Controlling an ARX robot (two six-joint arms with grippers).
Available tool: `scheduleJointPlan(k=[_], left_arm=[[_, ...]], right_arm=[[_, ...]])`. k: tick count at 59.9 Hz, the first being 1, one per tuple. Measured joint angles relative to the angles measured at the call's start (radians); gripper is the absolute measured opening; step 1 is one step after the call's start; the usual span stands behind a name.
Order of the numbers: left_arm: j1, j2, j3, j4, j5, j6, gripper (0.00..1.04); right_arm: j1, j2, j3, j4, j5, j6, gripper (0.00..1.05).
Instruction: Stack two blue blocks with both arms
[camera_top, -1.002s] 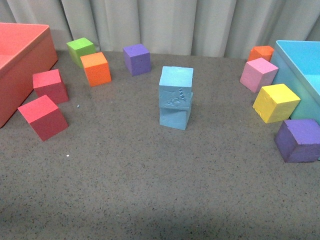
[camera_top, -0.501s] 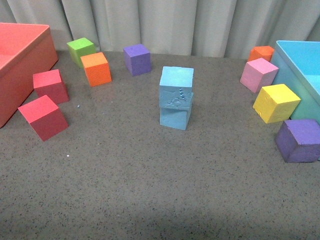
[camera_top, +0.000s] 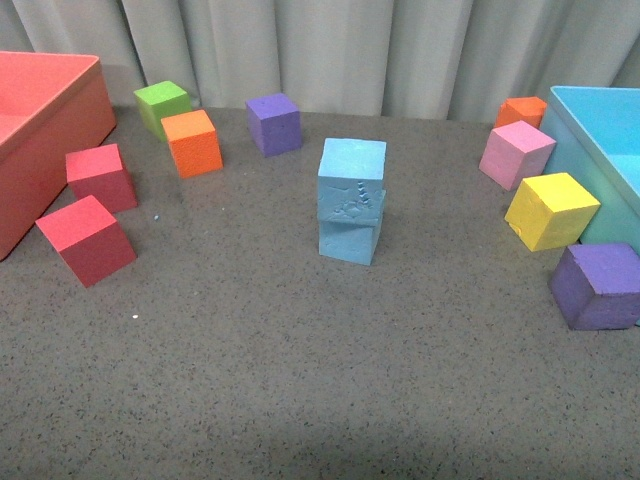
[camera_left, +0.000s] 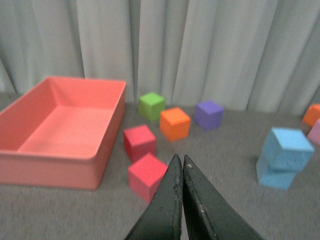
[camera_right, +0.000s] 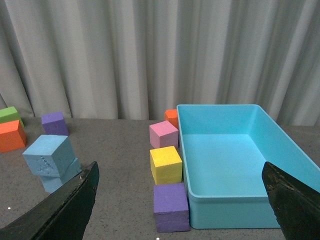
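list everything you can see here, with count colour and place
blue blocks: 2, sky blue, stacked mid-table
red cubes: 2, red, beside the red bin
green cube: 1, green, back left
orange cubes: 2, one back left, one back right
purple cubes: 2, one at back, one front right
pink cube: 1, right
yellow cube: 1, right
red bin: 1, far left
blue bin: 1, far right
left gripper: shut
right gripper: open

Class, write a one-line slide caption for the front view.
Two blue blocks stacked mid-table, ringed by loose coloured cubes, no arms in view.
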Motion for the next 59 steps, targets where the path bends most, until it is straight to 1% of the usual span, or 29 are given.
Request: scheduleJointPlan(k=[2, 11, 13, 18, 19, 22, 23, 27, 31, 36, 37, 39, 41, 44, 59], left_arm=[[0.0, -0.043, 0.0, -0.034, 0.0, 0.0, 0.04], [0.0, -0.069, 0.0, -0.043, 0.0, 0.0, 0.04], [0.0, -0.069, 0.0, -0.043, 0.0, 0.001, 0.09], [0.0, -0.07, 0.0, -0.043, 0.0, 0.001, 0.25], [0.0, -0.071, 0.0, -0.043, 0.0, 0.001, 0.27], [0.0, -0.071, 0.0, -0.043, 0.0, 0.001, 0.37], [0.0, -0.071, 0.0, -0.043, 0.0, 0.001, 0.39], [0.0, -0.071, 0.0, -0.043, 0.0, 0.001, 0.55], [0.0, -0.071, 0.0, -0.043, 0.0, 0.001, 0.66], [0.0, -0.071, 0.0, -0.043, 0.0, 0.001, 0.84], [0.0, -0.071, 0.0, -0.043, 0.0, 0.001, 0.89], [0.0, -0.071, 0.0, -0.043, 0.0, 0.001, 0.96], [0.0, -0.071, 0.0, -0.043, 0.0, 0.002, 1.0], [0.0, -0.071, 0.0, -0.043, 0.0, 0.002, 0.97], [0.0, -0.071, 0.0, -0.043, 0.0, 0.002, 0.98]], right_arm=[[0.0, 0.0, 0.0, 0.0, 0.0, 0.0, 0.95], [0.0, 0.0, 0.0, 0.0, 0.0, 0.0, 0.95], [0.0, 0.0, 0.0, 0.0, 0.0, 0.0, 0.95], [0.0, 0.0, 0.0, 0.0, 0.0, 0.0, 0.95], [0.0, 0.0, 0.0, 0.0, 0.0, 0.0, 0.95], [0.0, 0.0, 0.0, 0.0, 0.0, 0.0, 0.95], [0.0, 0.0, 0.0, 0.0, 0.0, 0.0, 0.95], [0.0, 0.0, 0.0, 0.0, 0.0, 0.0, 0.95], [0.0, 0.0, 0.0, 0.0, 0.0, 0.0, 0.95], [0.0, 0.0, 0.0, 0.0, 0.0, 0.0, 0.95], [0.0, 0.0, 0.0, 0.0, 0.0, 0.0, 0.95], [0.0, 0.0, 0.0, 0.0, 0.0, 0.0, 0.95], [0.0, 0.0, 0.0, 0.0, 0.0, 0.0, 0.95], [0.0, 0.0, 0.0, 0.0, 0.0, 0.0, 0.95], [0.0, 0.0, 0.0, 0.0, 0.0, 0.0, 0.95]])
